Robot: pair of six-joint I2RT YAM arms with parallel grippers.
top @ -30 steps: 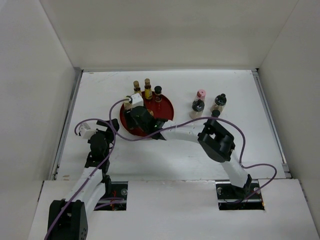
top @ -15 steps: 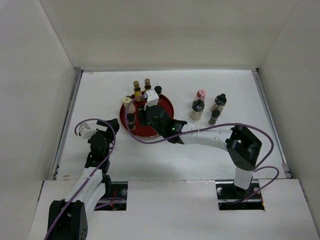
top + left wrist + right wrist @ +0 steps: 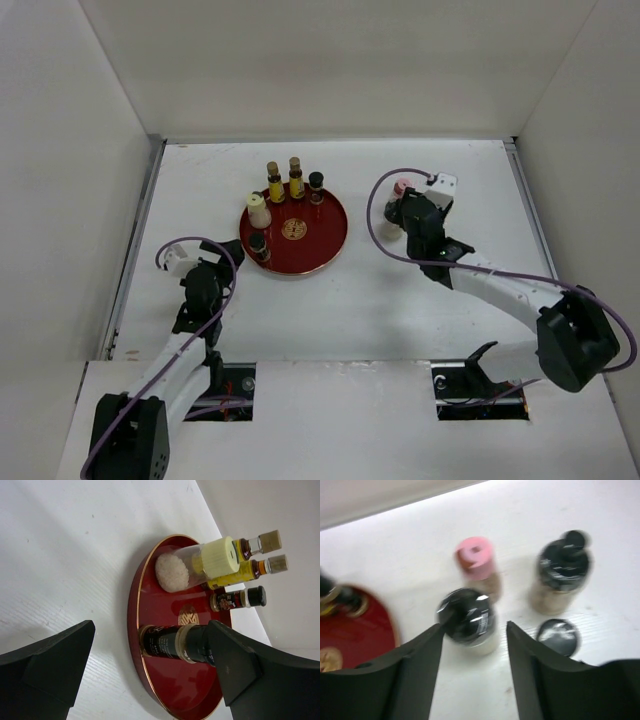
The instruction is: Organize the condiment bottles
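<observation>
**A:** How is the right arm posed?

**B:** From its base at the lower right of the top view it bends at an elbow near the right edge. From there it reaches up and left. The right gripper (image 3: 413, 213) hangs over the bottles on the white tabletop (image 3: 450, 160), right of centre.

**A:** Clenched?

**B:** No, spread. In its wrist view the fingers (image 3: 412, 677) flank a dark-capped shaker (image 3: 467, 620). The view is blurred, so I cannot tell whether they touch it. Above it in the frame stands the pink-capped bottle (image 3: 476, 560). To the right is a taller dark-capped shaker (image 3: 563, 575), and below that a low dark-capped bottle (image 3: 560, 636).

**A:** And the left arm?

**B:** Folded low at the lower left. The left gripper (image 3: 218, 265) is released, holds nothing, and points at the red tray (image 3: 335, 240).

**A:** What's in the tray?

**B:** Five bottles, upright. Two slim amber bottles (image 3: 274, 183) (image 3: 296, 178) and a small dark-capped bottle (image 3: 316, 186) stand along its upper rim. A cream-capped bottle (image 3: 258, 210) is at the left, and a dark bottle (image 3: 259, 245) at the lower left.
</observation>
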